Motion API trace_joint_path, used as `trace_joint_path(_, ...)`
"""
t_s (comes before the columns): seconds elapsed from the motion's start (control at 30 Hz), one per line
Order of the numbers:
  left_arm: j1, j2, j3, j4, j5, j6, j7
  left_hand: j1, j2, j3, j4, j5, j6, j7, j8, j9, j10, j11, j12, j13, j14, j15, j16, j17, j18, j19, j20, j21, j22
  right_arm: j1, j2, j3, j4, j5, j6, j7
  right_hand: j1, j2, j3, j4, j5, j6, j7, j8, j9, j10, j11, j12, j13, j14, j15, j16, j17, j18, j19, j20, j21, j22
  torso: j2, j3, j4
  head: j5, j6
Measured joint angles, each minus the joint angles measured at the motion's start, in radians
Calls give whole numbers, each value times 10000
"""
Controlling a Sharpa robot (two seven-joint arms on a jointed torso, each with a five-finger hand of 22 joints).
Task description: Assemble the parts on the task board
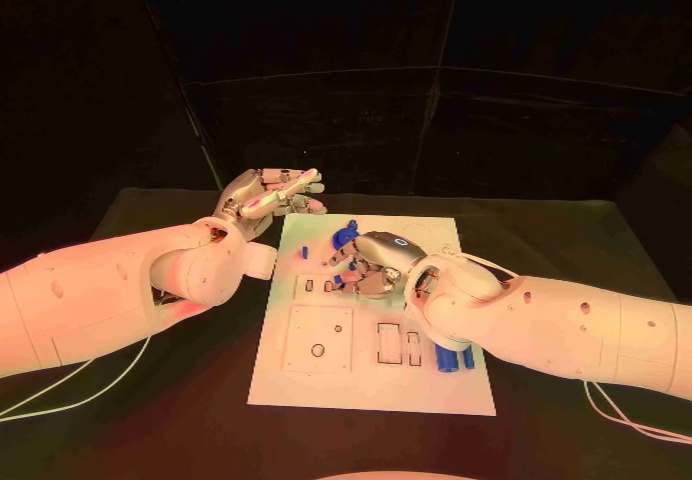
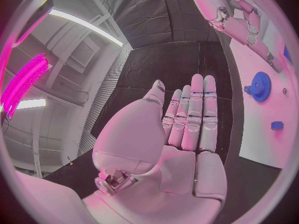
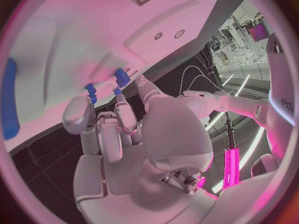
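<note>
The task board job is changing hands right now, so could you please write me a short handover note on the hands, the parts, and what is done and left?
Left hand: open, fingers straight, holding nothing, off the far left corner of the task board.
Right hand: over the board's middle, fingers curled down at small blue parts; whether it grips one I cannot tell.
Blue gear: on the board's far end.
Blue pegs: lying by the right arm.
Left: empty recesses nearer the robot still need parts.
</note>
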Motion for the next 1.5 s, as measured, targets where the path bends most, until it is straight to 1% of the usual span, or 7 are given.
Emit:
trace_joint_path(0.23,0,-132,0,-55,-470,18,-298,-133,-132,-284,189,40,792,-332,142,31,1656,-553,488,240,2555,-704,1672,1206,-4,1734,-724,1331,635,40,-810,2,607,394,-182,1081,30,-30,-52,41,0,77,-75,130,38,0,0,41,23,0,0,0,-1,0,0,0,0,10,-9,-8,1,10,21)
trace_joint_path(0.37,24,-241,0,-106,-1082,29,-708,-498,-441,-715,322,45,1154,-688,335,169,2785,-927,1342,841,2800,-998,6448,5856,-2,2294,-1107,2415,1358,213,-1494,1,1084,752,-175,1613,96,-37,-145,62,42,251,-145,271,76,1,0,40,23,0,0,-48,-1,0,0,0,-4,-44,-12,-8,2,0,26)
trace_joint_path(0.5,108,-324,0,-177,-1853,126,-1483,-1015,-511,-1205,574,115,1414,-814,858,618,2760,-1209,3061,2347,2818,-1155,11057,9972,-389,3196,-1368,5752,5237,424,-2127,1,1640,1393,-147,1987,259,127,-171,89,238,372,-171,408,94,1,0,40,-1,0,0,-170,-1,-1,-132,16,-194,-317,-31,-8,12,-23,41)
trace_joint_path(0.8,530,-536,0,-173,-4114,911,-4633,-1620,-185,-1898,1073,68,657,-1143,3078,2498,2099,-1359,9908,9002,2813,-1372,13118,10213,-936,4355,-1457,9388,10128,1155,-3329,17,2244,3779,-15,2407,476,238,-198,62,468,495,-225,552,108,-72,-72,-57,-146,0,0,-350,-2,-1,-395,-38,-465,-863,-144,28,23,6,41)
trace_joint_path(1.07,960,-193,-13,-146,-6711,2386,-7710,-2007,208,-2142,1144,68,-241,-1122,3767,3320,1207,-1372,9459,8381,2820,-1405,13118,10212,-935,4411,-1514,8835,9282,1582,-3763,28,1878,5463,-29,2555,515,277,-198,62,553,494,-225,589,107,-71,-72,-57,-146,0,0,-350,-2,-1,-395,-38,-502,-895,-279,76,28,51,-6)
trace_joint_path(1.27,1311,508,-777,-440,-8270,3209,-9166,-2062,404,-2232,1156,68,-431,-1082,3909,3531,1177,-1371,9487,8421,2820,-1405,13117,10211,-934,4462,-1567,8780,9316,1646,-3645,26,1573,6052,-32,2584,515,277,-214,46,598,494,-225,589,107,-98,-99,-105,-192,0,0,-425,-2,-1,-493,-55,-617,-1048,-378,116,46,89,-71)
trace_joint_path(1.5,1495,1167,-1064,-727,-9186,3455,-10221,-2360,436,-2592,1179,68,-466,-1117,4076,3747,1402,-1375,9874,8850,2816,-1408,13117,10211,-934,4678,-1575,9032,9849,1665,-3454,24,1248,6334,20,2533,515,277,-226,33,666,493,-226,589,106,-234,-126,-276,-374,0,-1,-576,-2,-1,-664,-55,-807,-1466,-441,147,63,120,-122)
